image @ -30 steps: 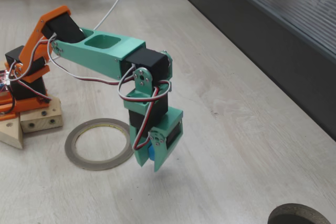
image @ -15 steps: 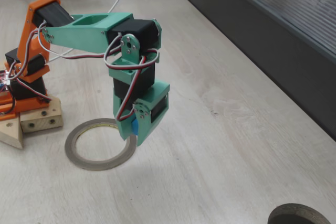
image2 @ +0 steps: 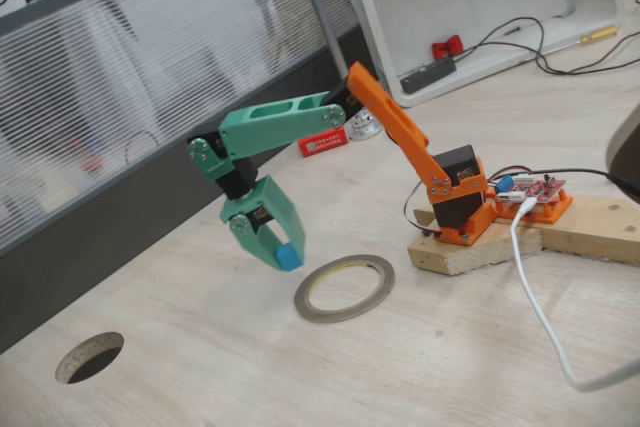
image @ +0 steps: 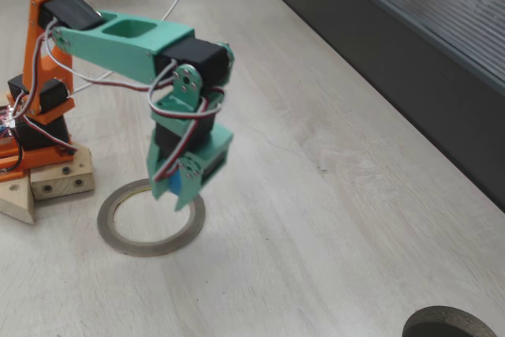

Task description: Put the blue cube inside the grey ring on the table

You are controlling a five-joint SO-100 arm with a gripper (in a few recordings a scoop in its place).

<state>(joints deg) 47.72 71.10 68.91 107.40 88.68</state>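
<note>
Fixed views both show the gripper [image: 183,193] clenched on the blue cube [image: 175,184], held clear above the table [image: 331,195]. Compared with one second ago, the green forearm has swung toward nine o'clock in the picture: the gripper then hung past the grey ring's [image: 118,238] three o'clock edge, half a second ago it reached that rim, and it now hangs over the ring's one o'clock part. The orange upper arm has also tipped more upright. The ring itself has not shifted.

The cube sits pinched between the two green fingers at their lower ends; in the other fixed view [image2: 290,259] it shows at the very tips, with one finger [image2: 287,219] running down to it from twelve o'clock. There the gripper [image2: 285,255] appears off the ring [image2: 345,288] toward nine o'clock, above the table, so how squarely the cube lies over the opening I cannot tell.
</note>
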